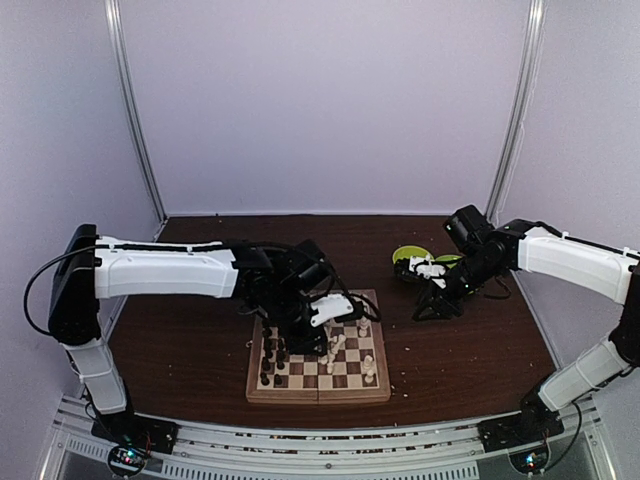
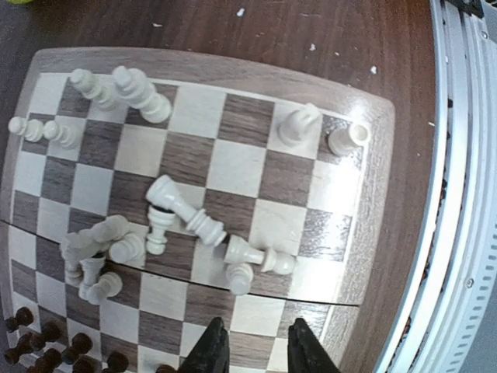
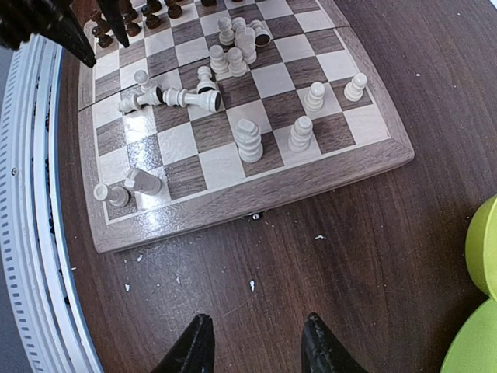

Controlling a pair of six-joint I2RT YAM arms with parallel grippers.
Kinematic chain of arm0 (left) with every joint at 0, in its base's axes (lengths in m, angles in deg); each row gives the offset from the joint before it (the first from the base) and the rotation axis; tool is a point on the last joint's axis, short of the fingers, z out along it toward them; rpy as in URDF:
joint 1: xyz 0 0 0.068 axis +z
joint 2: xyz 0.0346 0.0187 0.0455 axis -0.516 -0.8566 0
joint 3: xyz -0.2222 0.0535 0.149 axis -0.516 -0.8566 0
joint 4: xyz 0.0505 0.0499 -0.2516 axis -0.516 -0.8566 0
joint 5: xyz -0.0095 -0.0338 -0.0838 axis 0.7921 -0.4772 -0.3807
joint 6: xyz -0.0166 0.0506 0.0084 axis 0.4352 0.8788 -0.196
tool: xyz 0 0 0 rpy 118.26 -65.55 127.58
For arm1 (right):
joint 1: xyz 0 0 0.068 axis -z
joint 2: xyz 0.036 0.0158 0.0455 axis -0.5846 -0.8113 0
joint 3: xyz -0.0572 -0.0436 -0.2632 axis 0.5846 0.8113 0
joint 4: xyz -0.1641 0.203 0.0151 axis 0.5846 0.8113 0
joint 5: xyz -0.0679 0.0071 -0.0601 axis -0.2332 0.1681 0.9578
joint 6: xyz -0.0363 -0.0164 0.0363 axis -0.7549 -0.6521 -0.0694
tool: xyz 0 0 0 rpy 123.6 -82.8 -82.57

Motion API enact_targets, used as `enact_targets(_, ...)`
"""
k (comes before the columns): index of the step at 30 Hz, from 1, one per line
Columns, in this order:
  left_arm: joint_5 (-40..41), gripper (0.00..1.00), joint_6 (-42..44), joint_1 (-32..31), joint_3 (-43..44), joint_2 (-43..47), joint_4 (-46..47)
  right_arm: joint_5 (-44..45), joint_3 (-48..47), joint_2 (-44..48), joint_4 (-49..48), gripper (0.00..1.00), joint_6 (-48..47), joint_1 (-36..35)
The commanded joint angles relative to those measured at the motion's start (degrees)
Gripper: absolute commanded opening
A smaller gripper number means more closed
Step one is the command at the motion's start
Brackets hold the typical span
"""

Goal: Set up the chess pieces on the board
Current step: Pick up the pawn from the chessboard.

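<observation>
Chess pieces point(image 2: 185, 211): several cream toppled, long axes flat on board point(image 2: 233, 167).

Soft, even light from above fills the top view; pale walls point(image 1: 330, 100) take a lilac cast and the arms point(image 1: 160, 272) throw faint shadows on the dark table point(image 1: 200, 350). There the pieces point(image 1: 368, 372) lack detail. Both wrist views bend at the edges: the board point(image 2: 233, 64) bows, the near rail point(image 2: 458, 194) curves. Cream pieces point(image 2: 186, 214) look nearly washed out; dark pieces point(image 2: 31, 342) on the board's left blur. The far-right plate point(image 3: 485, 249) glows, unsharp.
</observation>
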Motion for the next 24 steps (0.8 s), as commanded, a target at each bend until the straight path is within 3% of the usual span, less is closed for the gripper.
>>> enact_targets(1, -2.9, 0.28, 3.72, 0.12, -0.55, -1.64, 0.81, 0.45, -0.99, 0.56, 0.87, 0.39, -0.47, 0.21)
enact_targets(24, 0.75, 0.23, 4.91, -0.07, 4.75, -10.08, 0.89, 0.72, -0.99, 0.09, 1.0, 0.39, -0.5, 0.21)
